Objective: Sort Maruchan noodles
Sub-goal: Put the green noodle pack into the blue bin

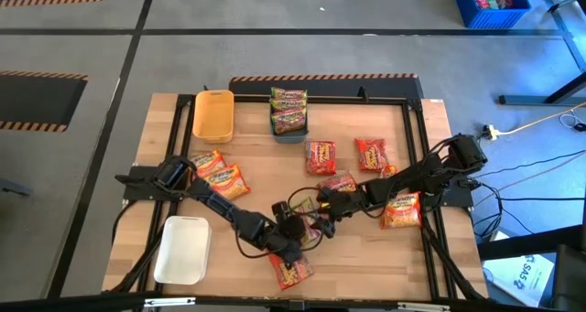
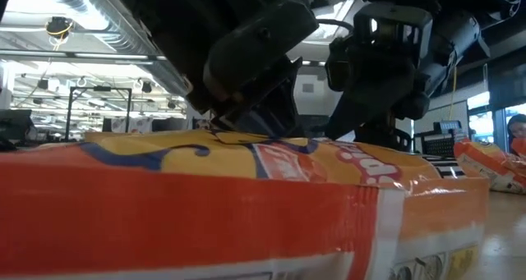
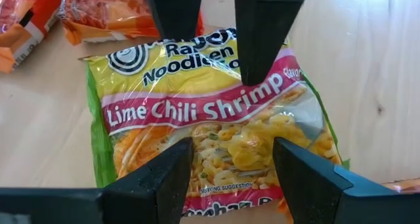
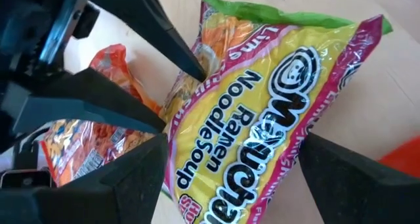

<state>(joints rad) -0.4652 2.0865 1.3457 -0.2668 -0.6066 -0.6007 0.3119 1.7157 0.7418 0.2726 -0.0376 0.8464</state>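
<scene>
Arms reach in from opposite sides and meet low over the counter [image 1: 366, 257] near its front middle. The left claw [image 3: 230, 161] hangs partly open over a green-edged Lime Chili Shrimp packet [image 3: 210, 119] lying flat, holding nothing. The right claw [image 4: 230, 178], also open and empty, faces it across the same packet [image 4: 262, 125]. Other noodle packets [image 1: 346, 155] lie scattered nearby, and three sit in a blue-grey tray [image 1: 291, 136].
</scene>
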